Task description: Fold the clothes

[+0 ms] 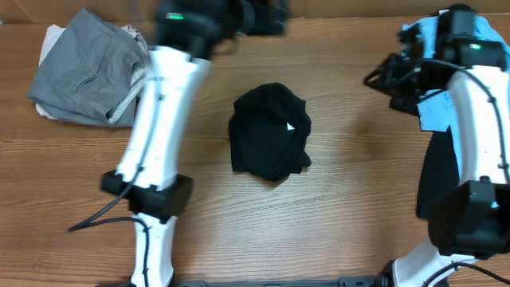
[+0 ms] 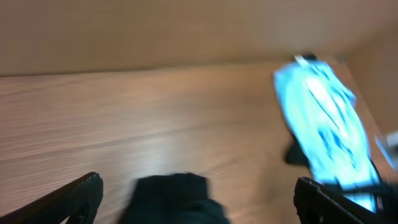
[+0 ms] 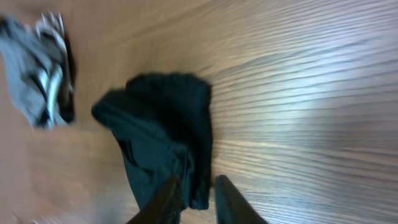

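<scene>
A crumpled black garment [image 1: 269, 131] lies at the middle of the wooden table. It also shows in the left wrist view [image 2: 171, 199] and the right wrist view [image 3: 161, 124]. My left gripper [image 1: 267, 16] is blurred at the far edge, above the table; its fingers [image 2: 199, 193] are wide open and empty. My right gripper [image 1: 376, 80] hangs in the air right of the black garment, apart from it. Its fingers [image 3: 196, 183] are close together with nothing between them.
A pile of grey clothes [image 1: 88, 68] lies at the far left, also seen in the right wrist view [image 3: 37, 68]. A light blue garment [image 1: 442, 76] lies at the far right under my right arm, also seen in the left wrist view [image 2: 323, 118].
</scene>
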Robot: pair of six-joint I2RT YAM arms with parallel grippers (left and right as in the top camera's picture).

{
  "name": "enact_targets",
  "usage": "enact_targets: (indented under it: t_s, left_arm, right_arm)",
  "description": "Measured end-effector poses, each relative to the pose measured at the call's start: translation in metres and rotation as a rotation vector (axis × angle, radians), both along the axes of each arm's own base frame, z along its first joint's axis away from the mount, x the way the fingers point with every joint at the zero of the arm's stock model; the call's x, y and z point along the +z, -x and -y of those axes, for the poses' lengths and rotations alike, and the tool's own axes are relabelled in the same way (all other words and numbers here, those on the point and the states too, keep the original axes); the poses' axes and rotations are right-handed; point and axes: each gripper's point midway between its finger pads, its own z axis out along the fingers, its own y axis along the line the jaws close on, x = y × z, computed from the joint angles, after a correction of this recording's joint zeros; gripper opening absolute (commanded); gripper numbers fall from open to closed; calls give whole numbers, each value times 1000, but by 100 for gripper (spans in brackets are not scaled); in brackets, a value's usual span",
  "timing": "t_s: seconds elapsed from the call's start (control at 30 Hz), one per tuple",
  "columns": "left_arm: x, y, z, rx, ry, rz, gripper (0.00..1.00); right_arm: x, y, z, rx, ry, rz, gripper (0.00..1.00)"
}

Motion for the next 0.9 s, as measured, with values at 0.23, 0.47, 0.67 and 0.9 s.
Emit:
enact_targets:
  t_s: [0.23,0.47,0.67,0.9]
  left_arm:
    - [-35,-7,-104,201,-55,-167,100]
    - [-81,-4,-108,209,-100,-301,100]
    - [-87,-3,-108,211,-108,-317,100]
    - [-88,-3,-108,211,-108,-319,100]
  right_arm:
    - [-19,15,-99,286,233,88,64]
    - [-46,19,-157,415,371,187,65]
    - [-72,7,-173,470,409,223,67]
    - [-112,-2,-179,475,422,181,59]
